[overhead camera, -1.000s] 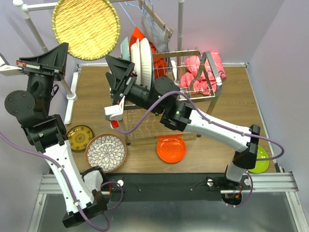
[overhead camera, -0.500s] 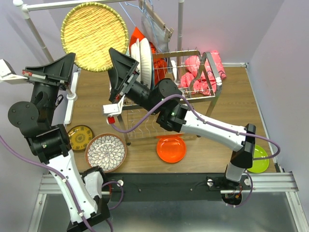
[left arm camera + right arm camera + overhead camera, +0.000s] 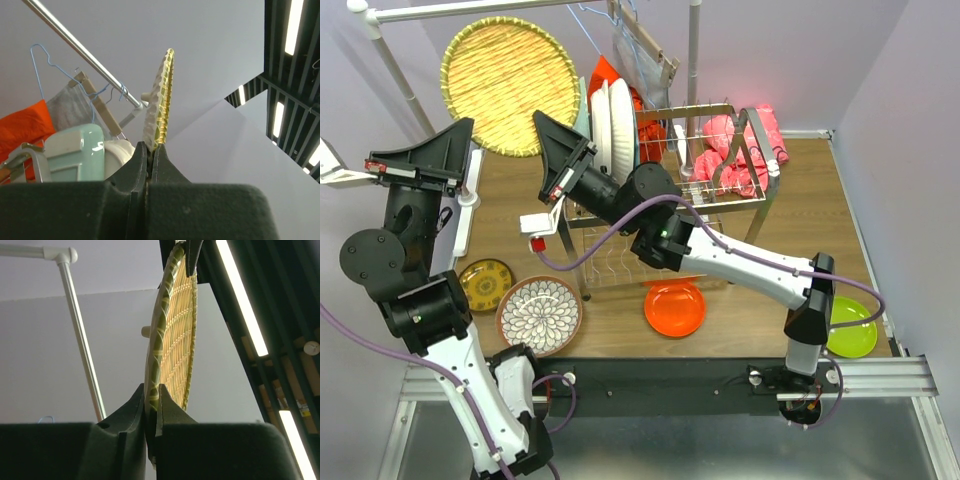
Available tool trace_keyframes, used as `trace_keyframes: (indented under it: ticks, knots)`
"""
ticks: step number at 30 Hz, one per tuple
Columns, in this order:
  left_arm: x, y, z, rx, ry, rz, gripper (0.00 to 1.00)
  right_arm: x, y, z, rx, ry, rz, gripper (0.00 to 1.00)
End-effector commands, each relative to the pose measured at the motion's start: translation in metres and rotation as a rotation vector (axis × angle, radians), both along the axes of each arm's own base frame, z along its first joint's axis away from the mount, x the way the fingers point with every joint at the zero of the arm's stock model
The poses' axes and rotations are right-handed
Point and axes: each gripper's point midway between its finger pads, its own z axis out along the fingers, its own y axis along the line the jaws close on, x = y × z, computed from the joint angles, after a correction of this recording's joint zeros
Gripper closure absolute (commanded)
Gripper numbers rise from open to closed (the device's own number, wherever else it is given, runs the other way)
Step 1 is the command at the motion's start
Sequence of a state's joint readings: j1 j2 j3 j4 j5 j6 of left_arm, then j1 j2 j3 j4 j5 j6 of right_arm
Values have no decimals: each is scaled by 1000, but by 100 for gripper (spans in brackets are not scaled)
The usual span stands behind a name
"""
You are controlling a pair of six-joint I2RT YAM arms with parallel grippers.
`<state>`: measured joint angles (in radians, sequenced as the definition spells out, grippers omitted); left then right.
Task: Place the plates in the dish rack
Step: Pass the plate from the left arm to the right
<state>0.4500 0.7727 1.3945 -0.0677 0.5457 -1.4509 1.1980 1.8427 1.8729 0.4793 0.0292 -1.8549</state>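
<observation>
Woven tan plate point(image 3: 506, 85), gripped by left pincer point(image 3: 150, 146) and right pincer point(image 3: 150, 387), hangs beside racked plates point(image 3: 618, 120) near the clothes rail point(image 3: 460, 9).

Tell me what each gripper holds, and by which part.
Both pinch the woven tan plate by its rim: the left gripper at its lower left, the right gripper at its lower right.

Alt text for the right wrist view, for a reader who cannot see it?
The right gripper is clamped on the near rim of a woven tan plate, which is seen edge-on and upright, while the left gripper grips its far rim. Behind them are a white rail post, a pale wall and a ceiling light strip.
</observation>
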Motion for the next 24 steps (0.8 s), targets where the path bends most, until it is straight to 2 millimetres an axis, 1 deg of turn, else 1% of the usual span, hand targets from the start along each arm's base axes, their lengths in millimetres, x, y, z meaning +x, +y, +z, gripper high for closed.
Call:
trace_keyframes:
  ticks: [1,3,4,5,6,7,8,9,11,14,15,19,22,23,24]
  knots:
    - [-11,-16,3,-2,-18,-91,100,-24,-36,76,235,-89,43,97]
    - [-14,-19,5,10,-44,-104,100,-23,-35,82,261,-86,50,99]
    - [-15,-20,5,12,-51,-114,100,-27,-44,98,307,-94,60,99]
    - [-21,-25,10,27,-85,-138,99,-26,-42,100,318,-94,64,100]
    - [-21,-27,7,27,-90,-154,94,-31,-43,106,330,-111,88,99]
    - [-24,-29,8,30,-103,-167,88,-35,-50,118,362,-117,99,100]
    - [-33,-34,15,58,-159,-185,68,-36,-54,123,375,-125,102,99]
    - [-35,-37,13,42,-166,-213,60,-37,-53,124,379,-127,107,99]
    - [-46,-44,20,77,-231,-242,47,-42,-59,132,397,-139,123,99]
    - [-57,-49,27,111,-285,-248,38,-48,-72,143,425,-150,133,99]
    - [-60,-51,30,123,-304,-248,37,-48,-74,145,430,-150,135,99]
    - [-72,-56,40,165,-383,-249,34,-53,-92,157,470,-151,133,99]
    - [-82,-60,47,216,-443,-235,34,-58,-112,172,520,-137,150,99]
    - [-81,-60,47,245,-456,-211,34,-61,-124,180,545,-129,155,99]
    - [-82,-61,49,264,-465,-196,34,-61,-131,184,561,-117,160,99]
